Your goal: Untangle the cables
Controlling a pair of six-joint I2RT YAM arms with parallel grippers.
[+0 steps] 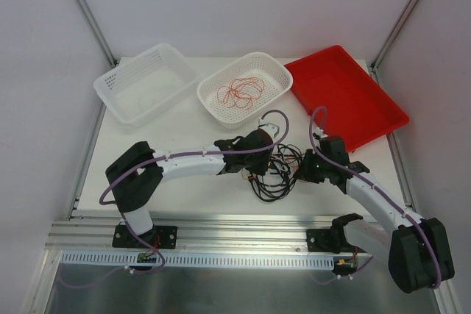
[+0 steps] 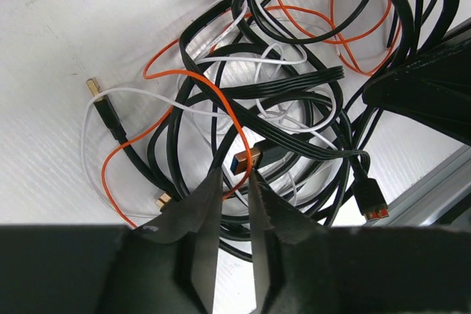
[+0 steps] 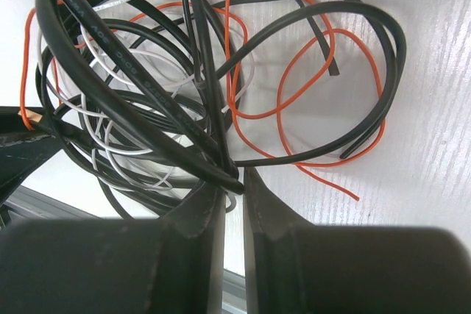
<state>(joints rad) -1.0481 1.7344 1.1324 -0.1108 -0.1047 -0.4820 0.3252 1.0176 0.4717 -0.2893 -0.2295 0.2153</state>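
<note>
The cables (image 1: 276,170) lie as one tangle of black, orange and white wires on the white table between my two grippers. My left gripper (image 1: 265,161) reaches into the tangle from the left. In the left wrist view its jaws (image 2: 234,182) stand a narrow gap apart, with an orange wire (image 2: 221,104) crossing between the tips and a blue-tipped plug (image 2: 246,159) just beyond them. My right gripper (image 1: 303,170) is at the tangle's right side. In its own view the right gripper (image 3: 234,182) is shut on a thick black cable (image 3: 132,86), with an orange wire (image 3: 324,56) looping beyond.
A white basket (image 1: 147,82) stands at the back left. A second white basket (image 1: 274,71) at the back centre holds a coiled red-orange wire (image 1: 241,93). A red tray (image 1: 346,97) sits at the back right. An aluminium rail (image 1: 243,229) runs along the table's near edge.
</note>
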